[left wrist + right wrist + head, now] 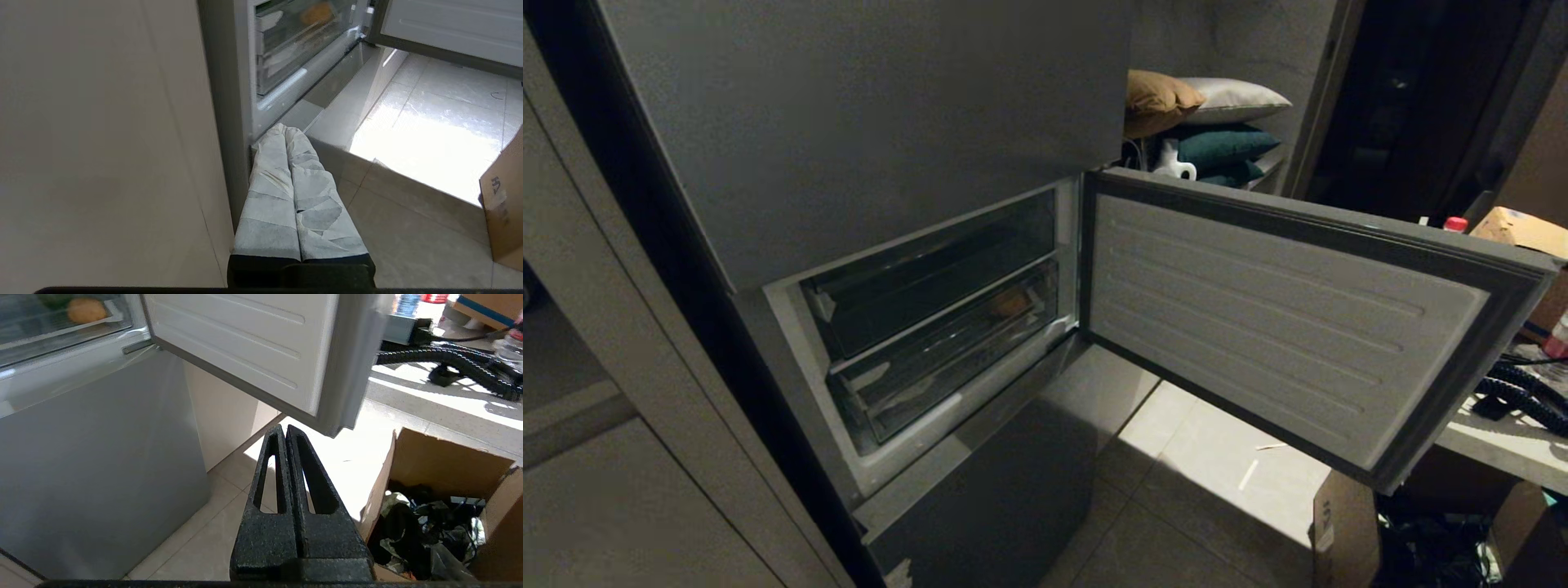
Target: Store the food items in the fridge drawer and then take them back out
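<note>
both grippers clenched, empty: left gripper [286, 132], right gripper [284, 430]. potato [1011, 304] inside shut fridge drawer [947, 351], up ahead; left nearer.

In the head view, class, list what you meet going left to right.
Fridge drawer holding the potato → open door → red-capped bottle → cardboard box.
</note>
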Motion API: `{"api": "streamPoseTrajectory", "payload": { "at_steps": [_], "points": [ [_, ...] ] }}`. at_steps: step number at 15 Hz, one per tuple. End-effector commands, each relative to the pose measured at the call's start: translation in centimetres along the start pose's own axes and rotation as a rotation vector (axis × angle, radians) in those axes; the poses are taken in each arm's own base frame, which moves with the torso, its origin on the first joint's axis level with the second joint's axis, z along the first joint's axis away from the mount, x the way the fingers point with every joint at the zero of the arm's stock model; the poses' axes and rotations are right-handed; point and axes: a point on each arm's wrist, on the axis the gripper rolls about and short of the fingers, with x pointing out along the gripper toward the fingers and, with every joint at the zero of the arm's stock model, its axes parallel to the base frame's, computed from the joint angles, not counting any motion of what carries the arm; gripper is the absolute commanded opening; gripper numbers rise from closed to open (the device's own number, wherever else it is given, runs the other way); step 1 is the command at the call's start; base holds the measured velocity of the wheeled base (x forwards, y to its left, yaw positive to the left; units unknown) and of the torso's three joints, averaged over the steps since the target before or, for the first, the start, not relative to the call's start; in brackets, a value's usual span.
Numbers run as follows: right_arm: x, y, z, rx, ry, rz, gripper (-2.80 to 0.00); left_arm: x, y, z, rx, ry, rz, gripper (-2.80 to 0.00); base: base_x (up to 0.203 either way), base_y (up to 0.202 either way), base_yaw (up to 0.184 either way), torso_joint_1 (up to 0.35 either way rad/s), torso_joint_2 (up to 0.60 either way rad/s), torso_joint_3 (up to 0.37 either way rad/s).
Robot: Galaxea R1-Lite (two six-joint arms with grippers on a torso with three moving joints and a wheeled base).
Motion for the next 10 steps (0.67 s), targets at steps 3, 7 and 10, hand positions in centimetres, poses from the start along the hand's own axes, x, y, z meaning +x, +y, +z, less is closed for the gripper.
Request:
{"api": "streamPoseTrajectory", "payload": {
  "at_steps": [3,7,10],
  "points": [
    [0.00,0.00,0.00,-0.002,0.000,-0.002,-2.80,0.01,0.00,0.00,0.000,0.001,0.000,-2.80,0.000,0.000,0.000,0.000,0.00,0.000],
    [0.00,0.00,0.00,-0.002,0.000,-0.002,-2.80,0.01,0.00,0.00,-0.002,0.001,0.000,-2.80,0.001,-0.003,0.014,0.003,0.00,0.000],
    [0.00,0.00,0.00,-0.002,0.000,-0.002,-2.80,0.01,0.00,0.00,-0.002,0.001,0.000,-2.80,0.003,-0.007,0.152,0.000,0.00,0.003]
  ]
}}
